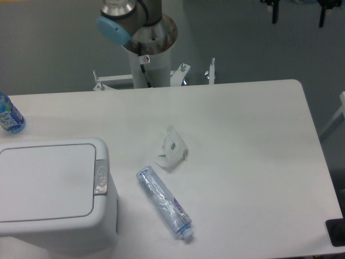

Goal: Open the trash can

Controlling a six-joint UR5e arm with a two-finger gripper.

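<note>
The trash can point(54, 189) is a large white boxy bin at the table's front left. Its flat lid point(46, 181) lies shut, and a small grey latch button point(101, 176) sits on the right rim. Only the two dark fingertips of my gripper point(298, 12) show, at the top right edge of the view. They hang high beyond the table's far right corner, wide apart and open, with nothing between them. The gripper is far from the trash can.
A crushed clear plastic bottle point(164, 202) lies right of the bin. A crumpled white wrapper point(172, 148) sits behind it. A blue-labelled bottle point(8, 116) stands at the left edge. The arm's base column point(148, 59) rises behind the table's far edge.
</note>
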